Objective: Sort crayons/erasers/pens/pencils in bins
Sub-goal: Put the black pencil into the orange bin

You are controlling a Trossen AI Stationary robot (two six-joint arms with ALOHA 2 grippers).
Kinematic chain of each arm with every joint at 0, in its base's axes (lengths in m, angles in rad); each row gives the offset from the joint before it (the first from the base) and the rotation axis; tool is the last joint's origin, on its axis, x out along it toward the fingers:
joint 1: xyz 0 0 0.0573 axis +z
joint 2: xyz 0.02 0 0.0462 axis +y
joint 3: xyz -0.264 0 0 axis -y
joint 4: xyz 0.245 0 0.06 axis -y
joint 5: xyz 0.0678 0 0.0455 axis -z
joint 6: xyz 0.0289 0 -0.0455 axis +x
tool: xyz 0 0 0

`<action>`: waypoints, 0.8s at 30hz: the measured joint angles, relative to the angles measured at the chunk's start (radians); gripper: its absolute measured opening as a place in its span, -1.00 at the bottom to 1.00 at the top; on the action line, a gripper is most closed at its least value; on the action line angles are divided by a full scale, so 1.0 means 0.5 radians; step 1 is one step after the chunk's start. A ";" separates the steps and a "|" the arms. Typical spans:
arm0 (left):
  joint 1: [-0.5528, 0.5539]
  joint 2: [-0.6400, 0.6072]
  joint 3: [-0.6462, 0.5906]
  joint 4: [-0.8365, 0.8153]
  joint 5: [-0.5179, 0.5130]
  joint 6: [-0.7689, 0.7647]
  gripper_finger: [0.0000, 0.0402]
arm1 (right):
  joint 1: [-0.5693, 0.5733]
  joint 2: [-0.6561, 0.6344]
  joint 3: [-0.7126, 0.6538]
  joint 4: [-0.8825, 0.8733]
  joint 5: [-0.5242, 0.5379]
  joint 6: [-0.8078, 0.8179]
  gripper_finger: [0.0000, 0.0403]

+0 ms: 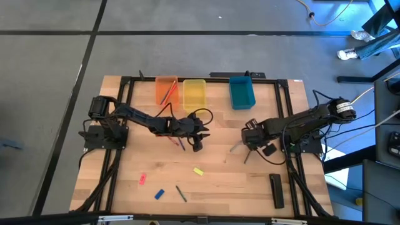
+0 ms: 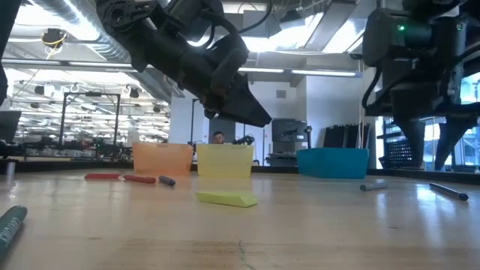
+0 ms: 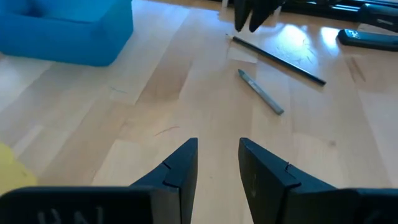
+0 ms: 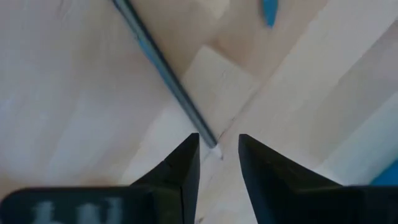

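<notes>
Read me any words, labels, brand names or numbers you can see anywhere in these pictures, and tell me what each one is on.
No text can be read in any view.
Left gripper: pale marks on its housing, too blurred to read.
Right gripper: the same kind of pale marks, also blurred.
Bins, erasers and table: no lettering shows.

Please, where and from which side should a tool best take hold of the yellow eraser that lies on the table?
The yellow eraser lies flat and alone on the table, a short block turned slightly askew. Probably best to come straight down from above and close the fingers across its narrow width, at the middle of its length, with the tool turned to match its slant.
</notes>
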 joint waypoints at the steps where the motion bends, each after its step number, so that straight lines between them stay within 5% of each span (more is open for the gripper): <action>1: 0.001 0.000 0.000 0.000 -0.001 0.003 -0.46 | 0.001 0.000 -0.002 0.032 -0.026 -0.018 -0.43; 24: -0.017 0.000 0.000 0.000 -0.001 -0.014 -0.46 | -0.009 0.152 -0.184 0.263 -0.224 -0.159 -0.47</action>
